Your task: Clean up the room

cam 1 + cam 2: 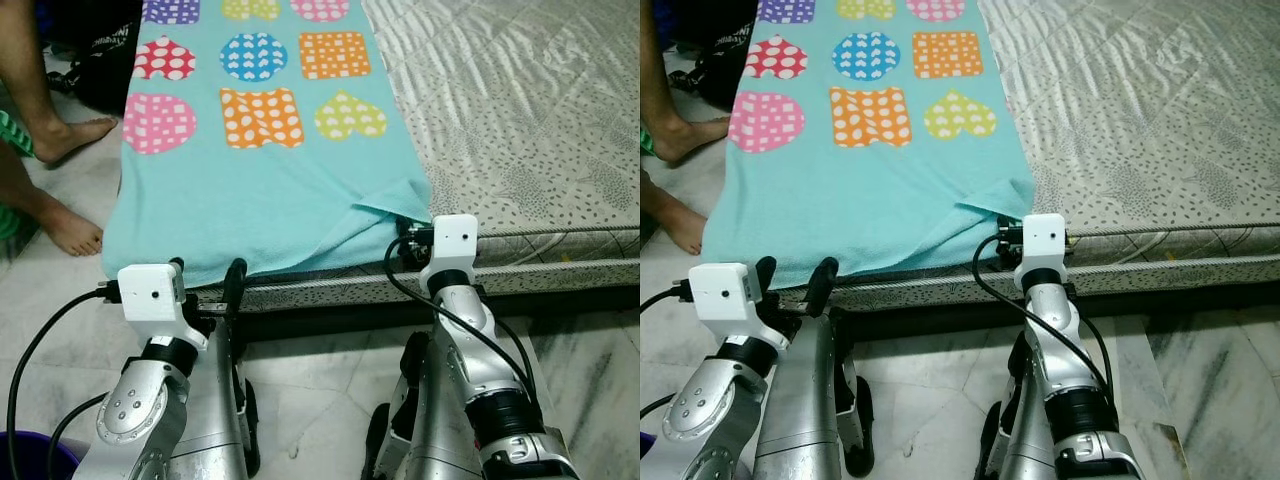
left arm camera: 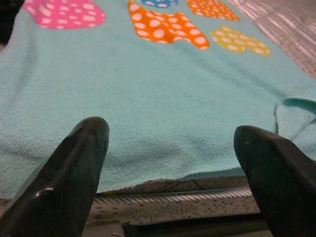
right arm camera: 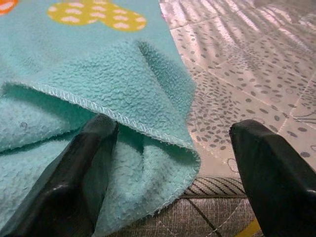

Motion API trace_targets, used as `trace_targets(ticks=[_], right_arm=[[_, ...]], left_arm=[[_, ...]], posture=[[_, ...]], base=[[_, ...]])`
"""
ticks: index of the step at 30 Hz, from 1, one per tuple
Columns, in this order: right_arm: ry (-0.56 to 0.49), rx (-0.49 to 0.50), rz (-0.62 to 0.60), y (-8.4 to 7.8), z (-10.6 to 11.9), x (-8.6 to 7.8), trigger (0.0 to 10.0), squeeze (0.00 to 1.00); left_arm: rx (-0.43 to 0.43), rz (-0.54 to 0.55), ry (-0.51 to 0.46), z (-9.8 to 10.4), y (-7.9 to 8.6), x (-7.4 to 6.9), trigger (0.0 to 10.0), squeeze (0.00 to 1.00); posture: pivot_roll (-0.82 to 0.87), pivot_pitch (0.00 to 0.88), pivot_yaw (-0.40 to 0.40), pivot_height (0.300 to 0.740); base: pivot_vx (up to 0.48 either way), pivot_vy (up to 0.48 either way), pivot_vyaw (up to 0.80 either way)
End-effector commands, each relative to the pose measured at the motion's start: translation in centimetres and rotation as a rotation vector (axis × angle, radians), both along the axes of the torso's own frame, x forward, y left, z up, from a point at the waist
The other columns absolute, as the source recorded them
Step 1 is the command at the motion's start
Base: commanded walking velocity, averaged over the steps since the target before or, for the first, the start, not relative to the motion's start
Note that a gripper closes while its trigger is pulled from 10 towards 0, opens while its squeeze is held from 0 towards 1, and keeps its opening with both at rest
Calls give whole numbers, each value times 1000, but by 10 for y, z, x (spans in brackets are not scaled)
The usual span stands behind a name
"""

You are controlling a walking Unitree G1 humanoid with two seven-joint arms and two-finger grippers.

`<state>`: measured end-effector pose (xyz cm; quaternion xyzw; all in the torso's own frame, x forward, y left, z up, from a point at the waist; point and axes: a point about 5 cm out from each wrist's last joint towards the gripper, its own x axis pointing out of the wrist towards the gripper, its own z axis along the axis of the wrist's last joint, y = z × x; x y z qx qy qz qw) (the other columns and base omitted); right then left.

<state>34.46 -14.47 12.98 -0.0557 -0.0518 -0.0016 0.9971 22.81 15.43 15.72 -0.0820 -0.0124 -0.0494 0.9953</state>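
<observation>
Hands both gape wide: right hand (image 3: 168, 163) straddles folded blanket (image 1: 270, 190) corner, left hand (image 2: 173, 163) holds nothing.

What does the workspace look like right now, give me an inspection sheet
Surface: bed with a grey patterned cover.
Job's things: teal blanket with coloured shapes lies flat on the bed, its near right corner folded over.
Clutter: blue bin on the floor by the left arm.
Grippers: left gripper open, at the blanket's near edge; right gripper open, astride the folded corner.
Cables: black cables run along both arms.
Surroundings: marble floor; a person's bare feet and a black bag left of the bed.
</observation>
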Motion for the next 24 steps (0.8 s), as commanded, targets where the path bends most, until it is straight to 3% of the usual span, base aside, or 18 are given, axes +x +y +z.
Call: trace_targets(ticks=[1,14,24], right_arm=[[10,3,1,0,-5,-2,10000,0],[20,-29,84,10,-18,-9,10000,0],[-33,-103,67,20,-9,4,10000,0]], left_arm=[[8,1,23,-6,2,-1,10000,0],[5,-2,26,-7,1,-2,10000,0],[4,1,24,-7,1,-1,10000,0]], posture=[[213,213,-49,491],[209,222,-47,491],[217,228,-48,491]], base=[[0,0,0],[0,0,0],[0,0,0]])
